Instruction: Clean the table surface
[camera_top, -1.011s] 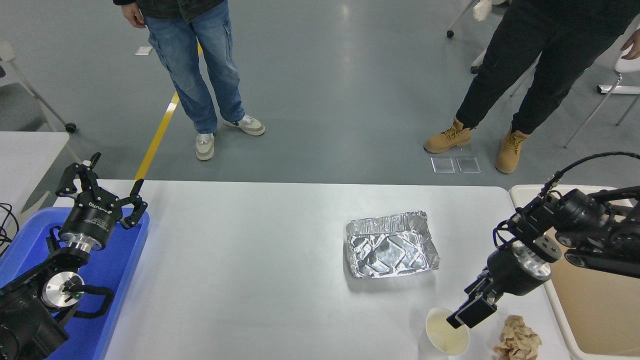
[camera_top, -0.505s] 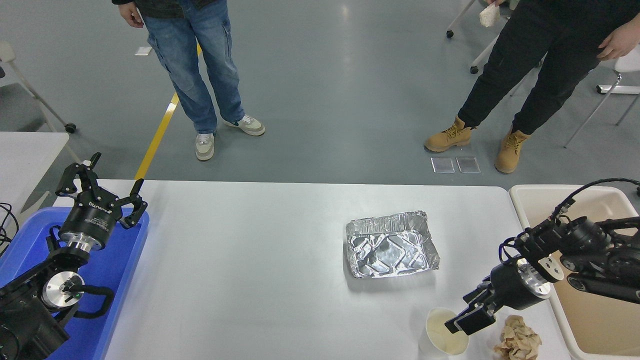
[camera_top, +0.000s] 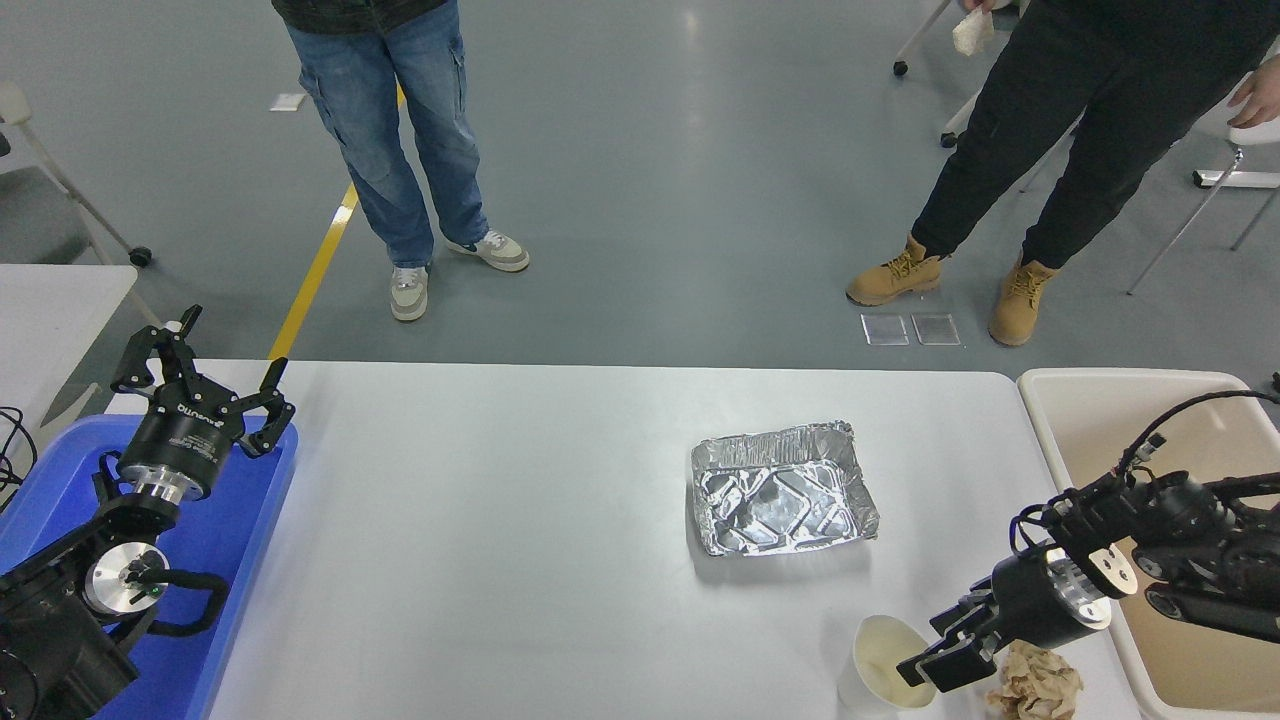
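The white table surface (camera_top: 500, 520) holds an empty, crinkled foil tray (camera_top: 783, 487) at centre right. A white paper cup (camera_top: 875, 665) stands at the near right edge, with a crumpled brown paper wad (camera_top: 1035, 685) to its right. My right gripper (camera_top: 930, 668) reaches in low from the right, between the cup and the wad. Its fingers are closed on the cup's right rim, and the cup stands upright. My left gripper (camera_top: 205, 365) is parked open at the lower left, above the blue bin (camera_top: 240, 560).
A beige bin (camera_top: 1080, 400) stands off the table's right end, under my right arm. A smaller white table (camera_top: 50, 300) is at the far left. Two people stand on the floor beyond the far edge.
My right gripper has dropped lower and drawn back toward the near right, staying at the cup's rim. The cup still stands upright. The left arm has not moved.
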